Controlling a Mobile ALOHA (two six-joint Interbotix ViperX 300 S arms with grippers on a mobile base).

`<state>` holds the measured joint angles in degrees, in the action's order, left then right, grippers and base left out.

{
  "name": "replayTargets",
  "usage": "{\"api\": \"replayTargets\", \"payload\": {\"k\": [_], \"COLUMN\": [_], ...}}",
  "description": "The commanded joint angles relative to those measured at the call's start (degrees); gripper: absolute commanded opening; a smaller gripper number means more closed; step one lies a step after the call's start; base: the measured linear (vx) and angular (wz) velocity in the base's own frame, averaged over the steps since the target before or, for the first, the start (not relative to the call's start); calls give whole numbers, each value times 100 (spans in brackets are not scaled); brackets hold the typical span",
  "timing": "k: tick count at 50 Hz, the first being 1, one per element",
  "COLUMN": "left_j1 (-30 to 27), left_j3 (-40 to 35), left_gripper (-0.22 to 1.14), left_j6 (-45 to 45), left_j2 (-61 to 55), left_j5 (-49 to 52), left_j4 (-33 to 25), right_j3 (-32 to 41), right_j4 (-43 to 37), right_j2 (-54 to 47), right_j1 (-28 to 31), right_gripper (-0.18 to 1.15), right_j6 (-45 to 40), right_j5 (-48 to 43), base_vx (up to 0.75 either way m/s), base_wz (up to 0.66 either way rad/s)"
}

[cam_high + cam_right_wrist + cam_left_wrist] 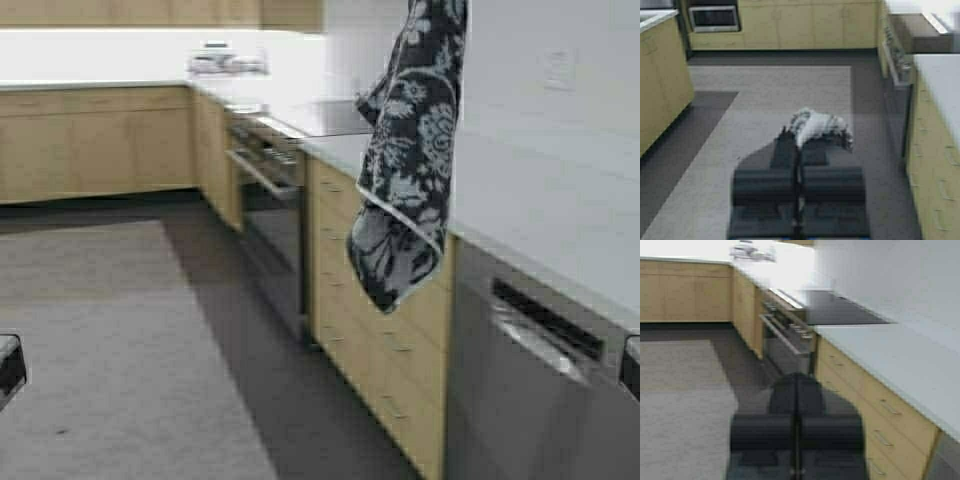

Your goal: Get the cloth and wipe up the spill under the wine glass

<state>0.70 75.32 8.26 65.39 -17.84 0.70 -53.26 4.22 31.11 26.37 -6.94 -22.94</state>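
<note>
The cloth (408, 150) hangs limp high in the high view, above the bench (540, 190) edge beside the cooktop (335, 118). It looks soft, light and floppy; a pinch near a bunched corner should hold it. In the right wrist view the right end effector (799, 145) is clenched on a pale bunch of cloth (817, 127). The left end effector (797, 400) is closed with nothing in it, over the floor. The cloth's top is cut off. No wine glass or spill is in view.
</note>
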Motion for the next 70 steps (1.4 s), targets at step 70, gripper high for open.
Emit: {"api": "replayTargets", "payload": {"k": [70], "left_j1": [0], "left_j3": [-105], "left_gripper": [2], "left_j6": [-97], "left_j2": [-246], "left_j5": [-158], "left_j4": [18], "right_j3": [-97], "right_j4": [-26], "right_j2": [-9], "right_j1": [-114], "right_gripper": [7], "right_j6": [26], "right_j5": [-193], "base_vx": [-3], "base_wz": [51]}}
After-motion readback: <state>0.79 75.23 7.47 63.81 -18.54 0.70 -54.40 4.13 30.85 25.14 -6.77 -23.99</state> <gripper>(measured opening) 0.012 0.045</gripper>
